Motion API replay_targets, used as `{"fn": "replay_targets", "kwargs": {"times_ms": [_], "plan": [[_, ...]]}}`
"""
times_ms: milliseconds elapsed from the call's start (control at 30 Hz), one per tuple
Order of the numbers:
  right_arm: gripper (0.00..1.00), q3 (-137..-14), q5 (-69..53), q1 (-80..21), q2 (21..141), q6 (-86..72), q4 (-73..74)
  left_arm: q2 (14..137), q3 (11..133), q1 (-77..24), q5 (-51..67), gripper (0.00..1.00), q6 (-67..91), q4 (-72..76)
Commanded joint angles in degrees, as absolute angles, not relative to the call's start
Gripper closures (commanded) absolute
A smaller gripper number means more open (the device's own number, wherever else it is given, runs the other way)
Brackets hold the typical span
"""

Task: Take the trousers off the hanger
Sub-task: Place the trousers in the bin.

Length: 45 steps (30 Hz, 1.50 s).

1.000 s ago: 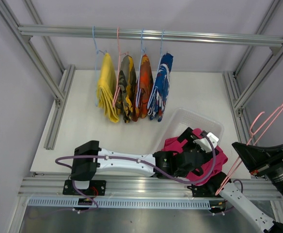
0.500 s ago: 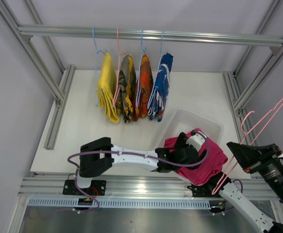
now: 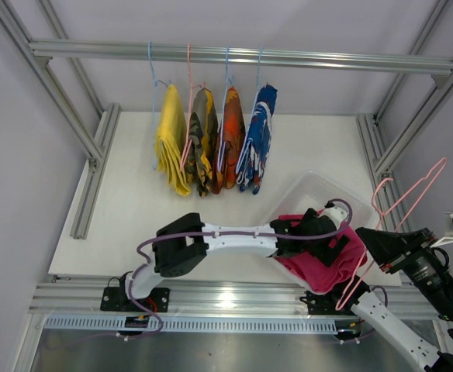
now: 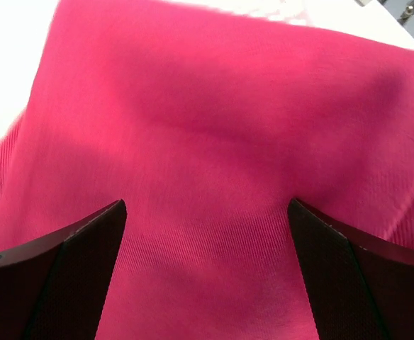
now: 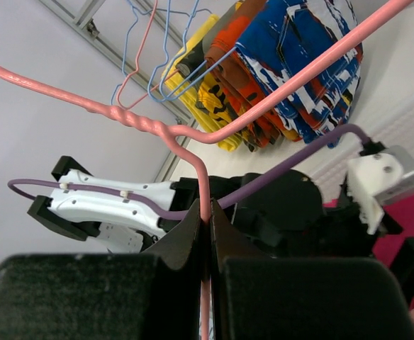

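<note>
The magenta pink trousers point(image 3: 331, 263) lie in the clear plastic basket point(image 3: 319, 190) at the front right. My left gripper point(image 3: 323, 236) is open right above them; in the left wrist view the pink cloth point(image 4: 214, 163) fills the frame between the spread fingers. My right gripper point(image 3: 385, 252) is shut on a bare pink hanger point(image 3: 401, 205) and holds it up at the right; the right wrist view shows the jaws pinching its wire point(image 5: 205, 212). The yellow point(image 3: 171, 139), camouflage point(image 3: 201, 139), orange-red point(image 3: 231, 138) and blue-and-white point(image 3: 257, 138) trousers hang on hangers from the rail point(image 3: 242, 56).
Aluminium frame posts run along the left point(image 3: 95, 167) and right point(image 3: 378, 155) sides of the white table point(image 3: 133, 217). The left arm point(image 3: 226, 240) reaches across the front of the table to the basket.
My left gripper has moved right and further over the basket with the pink trousers. My right gripper has shifted the pink hanger slightly left and lower.
</note>
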State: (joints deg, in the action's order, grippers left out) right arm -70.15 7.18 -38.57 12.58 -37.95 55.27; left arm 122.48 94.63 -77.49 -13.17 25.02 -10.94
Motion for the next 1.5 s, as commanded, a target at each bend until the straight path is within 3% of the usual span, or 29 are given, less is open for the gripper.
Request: {"fn": "replay_targets", "kwargs": {"times_ms": [0, 400, 1067, 1467], "plan": [[1.00, -70.0, 9.0, -39.5, 11.8, -38.9, 53.2, 128.5, 103.0, -78.3, -6.9, 0.01, 28.0, -22.3], [1.00, -70.0, 8.4, -39.8, 12.0, -39.5, 51.9, 131.8, 108.0, -78.3, -14.8, 0.01, 29.3, -33.4], [1.00, -69.3, 9.8, -40.8, 12.2, -37.9, 51.3, 129.9, 104.8, -71.0, -15.0, 0.01, 25.3, -33.3], [1.00, -68.5, 10.5, -42.5, 12.3, -38.1, 49.9, 120.4, 105.0, -73.6, -15.2, 0.00, 22.2, -33.7]]}}
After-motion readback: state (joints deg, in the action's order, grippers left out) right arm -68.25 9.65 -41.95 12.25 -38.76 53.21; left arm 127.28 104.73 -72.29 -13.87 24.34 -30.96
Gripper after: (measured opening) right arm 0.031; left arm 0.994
